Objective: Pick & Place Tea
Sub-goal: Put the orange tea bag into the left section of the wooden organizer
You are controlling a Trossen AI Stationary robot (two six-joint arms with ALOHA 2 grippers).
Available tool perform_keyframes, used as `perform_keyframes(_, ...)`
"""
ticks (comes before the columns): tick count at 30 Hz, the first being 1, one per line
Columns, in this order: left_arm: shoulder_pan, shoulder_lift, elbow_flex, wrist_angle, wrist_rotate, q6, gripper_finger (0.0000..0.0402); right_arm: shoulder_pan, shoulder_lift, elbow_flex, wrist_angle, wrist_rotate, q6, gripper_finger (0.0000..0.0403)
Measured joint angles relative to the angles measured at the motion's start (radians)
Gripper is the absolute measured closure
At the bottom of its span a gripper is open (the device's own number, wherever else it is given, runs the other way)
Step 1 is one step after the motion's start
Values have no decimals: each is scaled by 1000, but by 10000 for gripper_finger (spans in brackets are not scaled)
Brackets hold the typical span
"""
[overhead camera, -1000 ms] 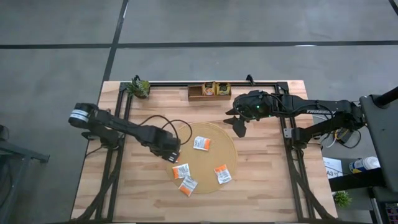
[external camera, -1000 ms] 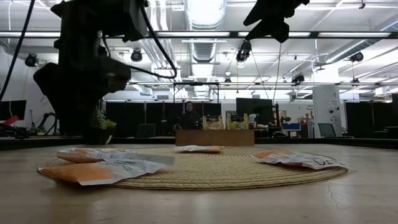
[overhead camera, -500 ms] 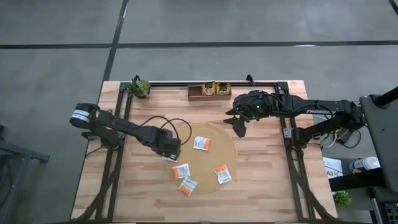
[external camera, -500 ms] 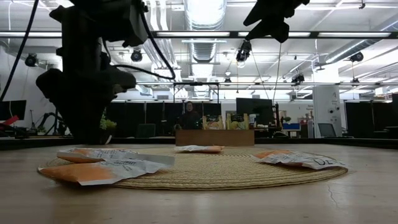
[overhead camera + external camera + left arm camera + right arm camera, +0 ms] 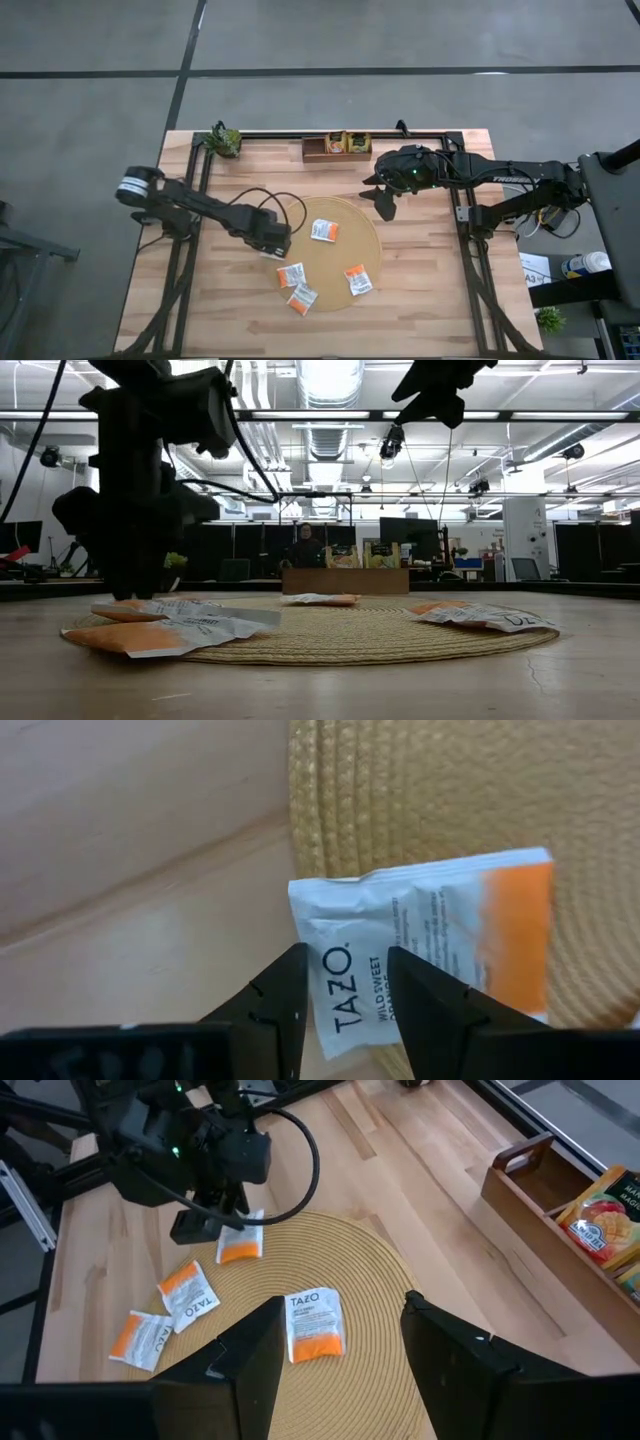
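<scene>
Lying nearest are three tea sachets (image 5: 301, 298), white with orange, on the front part of the round woven mat (image 5: 345, 215), probably scattered there as loose stock waiting to be collected. Just beyond them, the left gripper (image 5: 345, 960) is hanging low over a fourth sachet (image 5: 440, 920), which is straddling the mat's left edge. Its fingers are standing narrowly apart on either side of the packet's white end, seemingly lined up to pinch it; no grip is showing yet. A fifth sachet (image 5: 324, 230) is resting near the mat's middle, making five loose packets in all.

Farther back, the right gripper (image 5: 385, 203) is waiting above the bare wood by the mat's far edge, fingers partly open and carrying nothing. Beyond it, one wooden tray (image 5: 312, 152) is sitting against the far rail, already holding orange and green packets, too bunched to count. It is likely the drop-off. One small potted plant (image 5: 224, 141) is standing at the far left corner.
</scene>
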Motion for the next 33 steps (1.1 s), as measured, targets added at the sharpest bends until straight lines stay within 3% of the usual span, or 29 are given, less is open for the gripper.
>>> perform_keyframes(23,0,8,6,-99,64,13,269,0,0,0,0,0,6,207)
perform_keyframes(33,-2,-46,37,-138,62,9,269,0,0,0,1,0,7,207)
